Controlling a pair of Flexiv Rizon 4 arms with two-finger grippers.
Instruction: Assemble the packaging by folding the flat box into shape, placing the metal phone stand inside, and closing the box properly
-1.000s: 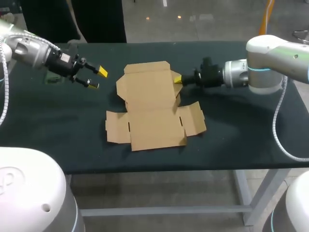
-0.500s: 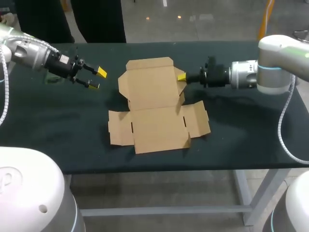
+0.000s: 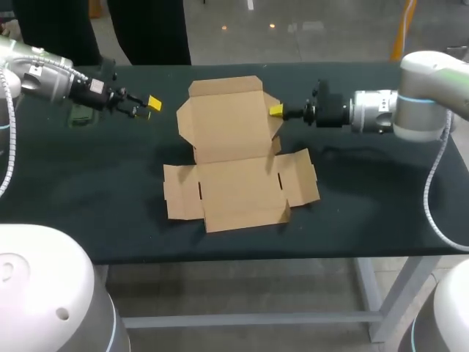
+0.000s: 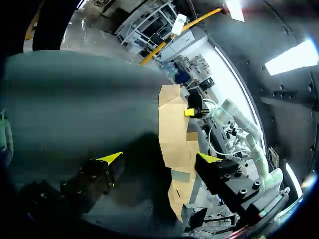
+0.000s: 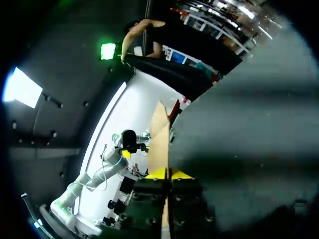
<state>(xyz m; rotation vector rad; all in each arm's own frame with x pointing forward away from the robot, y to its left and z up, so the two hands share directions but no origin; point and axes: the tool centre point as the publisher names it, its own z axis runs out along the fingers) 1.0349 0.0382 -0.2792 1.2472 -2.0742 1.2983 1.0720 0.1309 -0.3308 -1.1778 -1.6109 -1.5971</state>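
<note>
The flat brown cardboard box (image 3: 234, 158) lies unfolded in the middle of the dark table (image 3: 366, 198). My right gripper (image 3: 276, 111) is at the right edge of the box's far panel, shut on its side flap. In the right wrist view the cardboard (image 5: 158, 134) runs edge-on straight ahead of the shut yellow fingertips (image 5: 158, 174). My left gripper (image 3: 144, 108) hovers open to the left of the box, holding nothing. Its wrist view shows the box (image 4: 174, 129) ahead of the open gripper (image 4: 159, 158). A small dark greenish object (image 3: 77, 116), perhaps the stand, sits under my left arm.
Bare dark tabletop surrounds the box to the left, right and front. The table's near edge (image 3: 242, 253) runs close to the box's front flaps.
My right gripper has drawn right and toward the far edge, and the box's far panel has shifted with it. My left gripper has turned and moved slightly farther away.
</note>
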